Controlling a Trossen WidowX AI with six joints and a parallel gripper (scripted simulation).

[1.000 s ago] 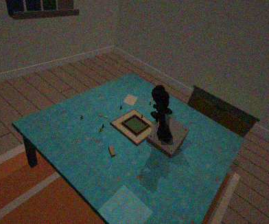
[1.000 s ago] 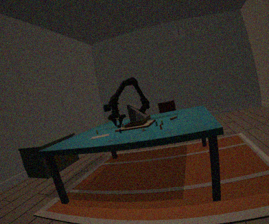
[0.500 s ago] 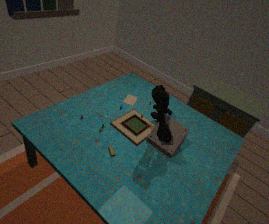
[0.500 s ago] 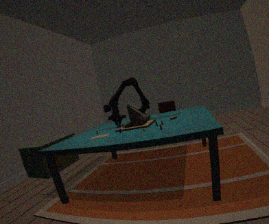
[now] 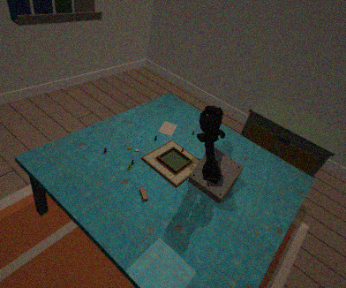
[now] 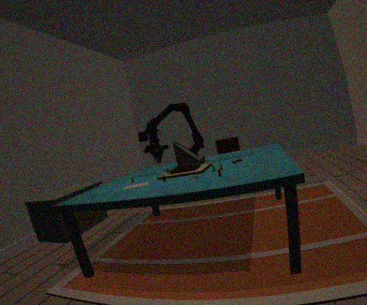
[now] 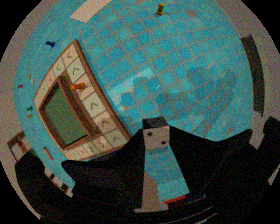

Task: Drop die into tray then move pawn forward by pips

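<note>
The pale die (image 7: 156,138) is between my fingertips in the wrist view, with two dark pips on the face toward the camera. My gripper (image 7: 154,130) (image 6: 158,160) is shut on it, low over the table beside the board; whether the die touches the table is unclear. The board (image 7: 94,105) (image 5: 153,165) has a ring of arrowed squares around the green dice tray (image 7: 66,119) (image 5: 175,160), which is empty. The orange pawn (image 7: 78,87) (image 5: 183,150) stands on a square on the board side nearer the gripper. The die is hidden by the arm in the top view.
A yellow pawn (image 7: 160,9) (image 5: 192,132) and a blue pawn (image 7: 50,44) (image 5: 155,138) stand off the board, near a pale card (image 5: 168,128) (image 6: 137,185). A red piece (image 5: 105,150), a green pawn (image 5: 132,162) and a small wooden block (image 5: 144,193) are beyond the board's other side.
</note>
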